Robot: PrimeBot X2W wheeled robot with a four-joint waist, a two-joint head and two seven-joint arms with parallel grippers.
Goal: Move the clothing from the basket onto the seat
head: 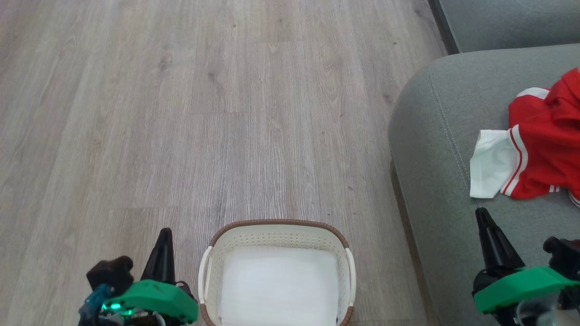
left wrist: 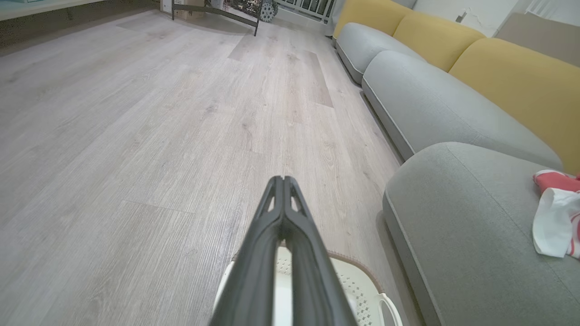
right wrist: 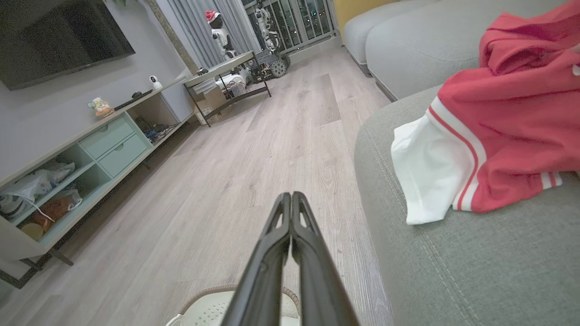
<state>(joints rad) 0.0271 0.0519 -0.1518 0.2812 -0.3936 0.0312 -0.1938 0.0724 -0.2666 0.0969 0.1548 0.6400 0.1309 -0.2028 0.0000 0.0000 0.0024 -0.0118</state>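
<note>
Bottom of the head view: left gripper (head: 165, 233) pinched shut and empty, lower left, just beside the basket (head: 276, 222); right gripper (head: 483, 215) closed on nothing too, lower right, overlapping the seat (head: 435, 136) in frame; the basket's inside shows a pale white floor, no red in it; the clothing (head: 543, 136) lies bunched on the seat at the right edge, white panel toward the basket; looks finished, so I'd confirm the basket is bare and keep the right fingers off the fabric when parking.
</note>
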